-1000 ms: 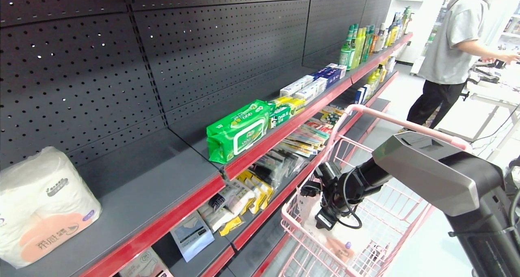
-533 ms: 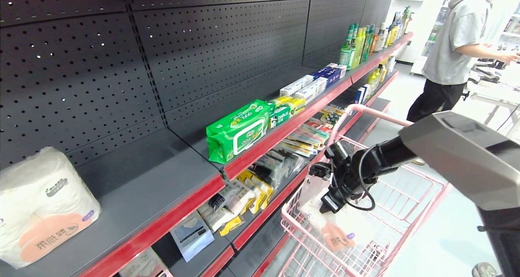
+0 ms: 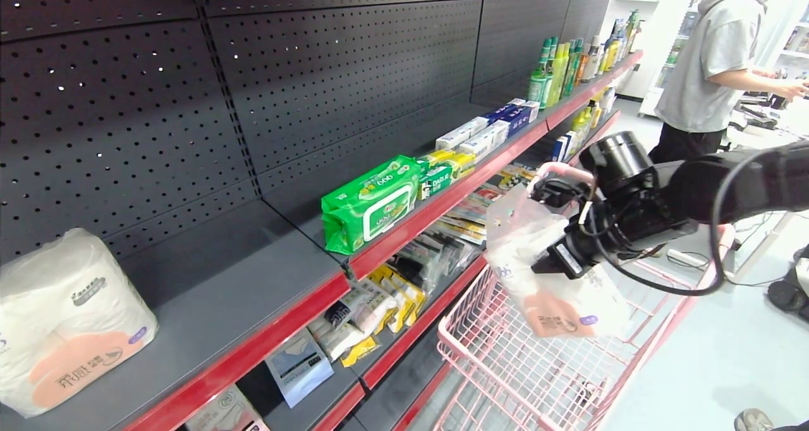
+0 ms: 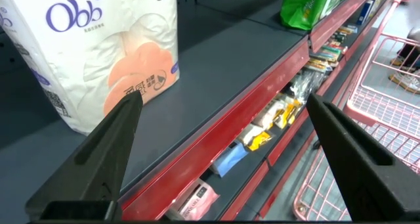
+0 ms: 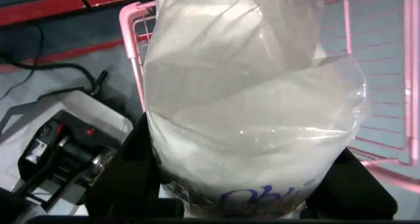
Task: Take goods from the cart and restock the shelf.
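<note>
Store aisle, dark shelf deck [image 3: 208,292] part bare | right gripper [image 3: 559,257] was clamped on tissue pack [image 3: 556,304], hanging above pink cart [image 3: 499,368] | bare deck lay to pack's left, across red shelf lip [image 3: 278,330] | left gripper [image 4: 224,99] gaped empty near shelved pack [image 4: 111,46]

Toilet-paper pack [image 3: 63,317] at the near end of the shelf [image 3: 221,292] running off the edge, held pack [image 3: 562,304] covering the fingertips of the right hand [image 3: 547,232], bottles [image 3: 562,71] at the shelf's far end showing too small to tell apart, cart [image 3: 505,380] beside the shelf being cropped below
</note>
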Robot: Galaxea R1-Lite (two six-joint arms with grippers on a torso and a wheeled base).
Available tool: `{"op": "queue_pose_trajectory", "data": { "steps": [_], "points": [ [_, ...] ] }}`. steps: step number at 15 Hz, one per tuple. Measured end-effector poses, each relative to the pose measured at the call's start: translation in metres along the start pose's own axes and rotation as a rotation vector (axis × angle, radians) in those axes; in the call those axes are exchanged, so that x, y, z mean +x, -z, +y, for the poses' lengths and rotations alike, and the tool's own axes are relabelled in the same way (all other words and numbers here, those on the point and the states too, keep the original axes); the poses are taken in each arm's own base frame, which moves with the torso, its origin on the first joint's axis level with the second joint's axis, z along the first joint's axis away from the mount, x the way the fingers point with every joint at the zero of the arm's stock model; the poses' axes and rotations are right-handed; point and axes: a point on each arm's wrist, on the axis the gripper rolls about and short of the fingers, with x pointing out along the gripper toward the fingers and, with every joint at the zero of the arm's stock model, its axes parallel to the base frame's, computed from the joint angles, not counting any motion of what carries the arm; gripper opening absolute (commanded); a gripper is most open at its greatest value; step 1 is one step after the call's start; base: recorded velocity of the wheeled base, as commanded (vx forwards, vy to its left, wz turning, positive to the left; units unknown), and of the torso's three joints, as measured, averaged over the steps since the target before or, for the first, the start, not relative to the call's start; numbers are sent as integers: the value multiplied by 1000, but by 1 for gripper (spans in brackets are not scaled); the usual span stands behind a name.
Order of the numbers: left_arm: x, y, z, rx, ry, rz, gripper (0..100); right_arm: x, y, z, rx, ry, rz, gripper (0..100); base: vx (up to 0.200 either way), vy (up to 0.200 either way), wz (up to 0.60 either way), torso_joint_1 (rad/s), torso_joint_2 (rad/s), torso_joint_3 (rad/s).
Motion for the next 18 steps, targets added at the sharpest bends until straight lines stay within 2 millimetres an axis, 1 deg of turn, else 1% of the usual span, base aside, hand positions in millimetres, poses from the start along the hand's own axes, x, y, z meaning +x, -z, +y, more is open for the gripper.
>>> {"op": "queue_pose_trajectory", "data": {
  "steps": [2, 5, 8, 10, 12, 15, 18],
  "points": [
    [0, 0, 0, 0, -1, 0, 100, -48, 12, 4, 10, 36, -70, 0, 0, 0, 0, 0, 0, 0],
    [0, 0, 0, 0, -1, 0, 100, -115, 43, 15, 74, 79, -189, 0, 0, 0, 0, 0, 0, 0],
    [0, 0, 0, 0, 0, 0, 100, -163, 79, 21, 130, 142, -298, 0, 0, 0, 0, 0, 0, 0],
    [0, 0, 0, -2, 0, 0, 100, -185, 100, 20, 174, 213, -364, 0, 0, 0, 0, 0, 0, 0],
    [0, 0, 0, -2, 0, 0, 100, -199, 113, 18, 214, 297, -473, 0, 0, 0, 0, 0, 0, 0],
    [0, 0, 0, 0, -1, 0, 100, -209, 129, 21, 264, 349, -539, 0, 0, 0, 0, 0, 0, 0],
    [0, 0, 0, -1, -1, 0, 100, -208, 145, 29, 280, 350, -536, 0, 0, 0, 0, 0, 0, 0]
  ]
}}
